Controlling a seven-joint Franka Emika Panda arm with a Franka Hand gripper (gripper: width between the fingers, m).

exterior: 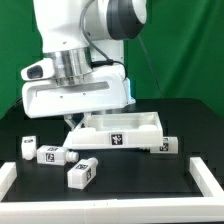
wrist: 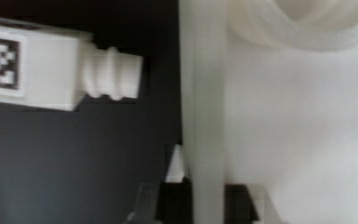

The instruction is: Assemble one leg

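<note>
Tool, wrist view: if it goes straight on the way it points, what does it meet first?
Probably the white panel: its edge lies right at the tool tips. The leg sits aside, though depth is unclear.

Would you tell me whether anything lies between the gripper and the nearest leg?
Nothing visible lies between them: only bare black table separates the gripper from the leg. The gripper straddles an edge of the white panel, though.
</note>
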